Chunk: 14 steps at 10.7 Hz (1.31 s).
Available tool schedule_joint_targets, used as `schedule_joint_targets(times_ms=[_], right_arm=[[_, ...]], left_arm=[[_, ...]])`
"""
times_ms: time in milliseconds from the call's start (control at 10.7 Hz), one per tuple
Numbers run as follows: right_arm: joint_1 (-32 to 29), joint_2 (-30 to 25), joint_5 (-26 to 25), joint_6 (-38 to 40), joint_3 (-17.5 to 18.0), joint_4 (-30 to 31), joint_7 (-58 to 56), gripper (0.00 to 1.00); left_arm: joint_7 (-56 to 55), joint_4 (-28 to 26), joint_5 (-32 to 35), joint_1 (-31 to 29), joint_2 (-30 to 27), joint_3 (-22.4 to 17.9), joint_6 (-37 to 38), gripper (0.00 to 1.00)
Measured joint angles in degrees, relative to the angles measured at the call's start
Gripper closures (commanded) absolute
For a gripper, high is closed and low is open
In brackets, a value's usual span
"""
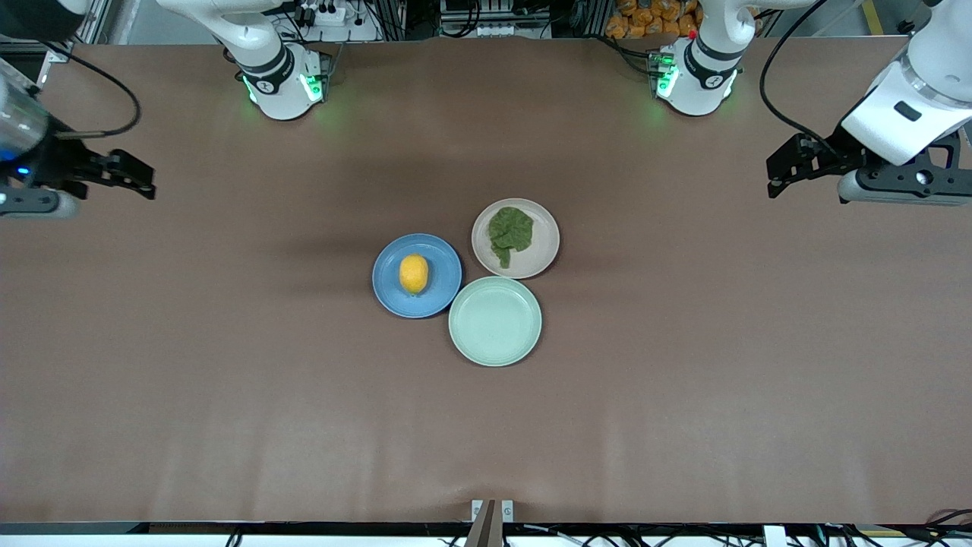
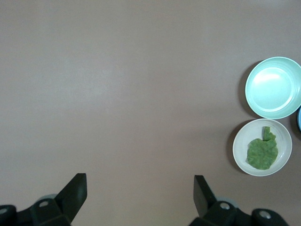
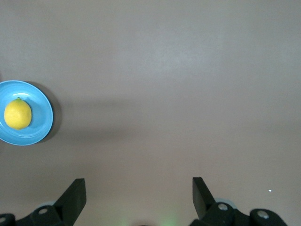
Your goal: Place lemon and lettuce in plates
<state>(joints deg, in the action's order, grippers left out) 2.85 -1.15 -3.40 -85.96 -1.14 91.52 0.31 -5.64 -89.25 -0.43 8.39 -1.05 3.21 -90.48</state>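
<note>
One lemon (image 1: 414,273) on blue plate (image 1: 389,296), one lettuce (image 1: 509,233) on beige plate (image 1: 541,254)

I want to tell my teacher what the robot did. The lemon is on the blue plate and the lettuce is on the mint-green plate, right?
Not quite. The lemon is on the blue plate, but the lettuce lies on the beige-pink plate. The mint-green plate holds nothing. The front view shows this, and the left wrist view agrees.
</note>
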Motion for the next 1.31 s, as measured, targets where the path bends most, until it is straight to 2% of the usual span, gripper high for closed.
schedule_joint_targets(times_ms=[374,1028,1308], right_arm=[[0.0,1.5,0.0,0.4,-2.7,-3.9,-2.1,0.00],[0.8,3.9,0.2,-3.2,-3.1,-5.6,-2.1,0.00],[0.9,4.3,1.8,-2.6,-3.2,-7.1,-2.1,0.00]], left_arm=[[0.2,0.9,0.0,0.0,-0.3,0.0,1.7,0.00],[0.2,1.7,0.0,0.0,0.0,-0.1,2.2,0.00],[0.2,1.7,0.0,0.0,0.0,-0.1,2.3,0.00]])
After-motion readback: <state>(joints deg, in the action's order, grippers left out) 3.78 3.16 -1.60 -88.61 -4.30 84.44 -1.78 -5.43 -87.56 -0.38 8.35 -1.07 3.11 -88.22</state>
